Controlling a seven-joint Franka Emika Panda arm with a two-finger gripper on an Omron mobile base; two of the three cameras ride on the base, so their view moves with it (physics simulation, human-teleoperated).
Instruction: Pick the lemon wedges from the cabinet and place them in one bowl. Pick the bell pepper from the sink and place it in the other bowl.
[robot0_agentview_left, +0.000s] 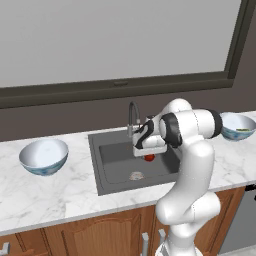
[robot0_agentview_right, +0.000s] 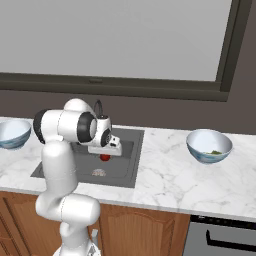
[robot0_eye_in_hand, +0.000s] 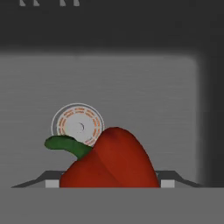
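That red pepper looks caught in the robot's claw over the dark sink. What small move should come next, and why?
Probably a straight lift. The red bell pepper sits between the gripper fingers, apparently held above the floor of the dark grey sink near its pale round drain. Raising it clear of the rim comes before carrying it left to the empty blue-grey streaked bowl.
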